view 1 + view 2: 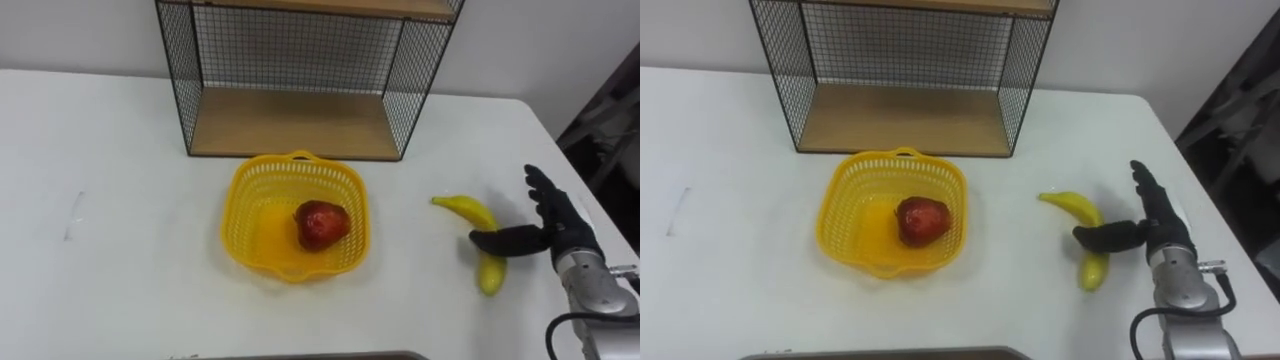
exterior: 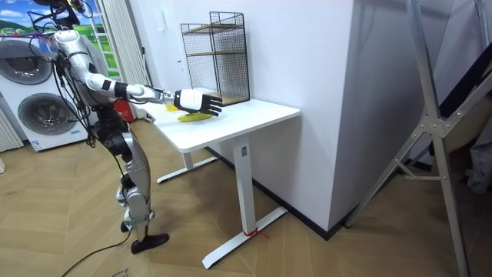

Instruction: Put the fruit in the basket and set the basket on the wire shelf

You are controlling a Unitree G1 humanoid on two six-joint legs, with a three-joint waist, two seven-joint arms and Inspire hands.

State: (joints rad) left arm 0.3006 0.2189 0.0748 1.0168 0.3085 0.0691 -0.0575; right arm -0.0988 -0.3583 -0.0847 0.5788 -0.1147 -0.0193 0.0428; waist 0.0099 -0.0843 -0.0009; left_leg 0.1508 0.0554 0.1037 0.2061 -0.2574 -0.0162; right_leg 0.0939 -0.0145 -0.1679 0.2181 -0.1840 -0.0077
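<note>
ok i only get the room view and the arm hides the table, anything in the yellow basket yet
Observer: Yes, one red apple lies inside the yellow plastic mesh basket.
Operator: and the banana
Observer: The yellow banana lies on the white table, right of the basket and apart from it.
Operator: has the robot hand got it
Observer: Not gripped. The right robot hand has straight fingers, with its thumb reaching across the banana's middle.

The banana [image 1: 470, 208] lay just left of the right hand's [image 1: 565, 232] fingers [image 1: 541, 192], under the thumb; farther left the basket [image 1: 240, 200] held a fruit [image 1: 321, 224], the wire shelf [image 1: 295, 125] behind it
</note>
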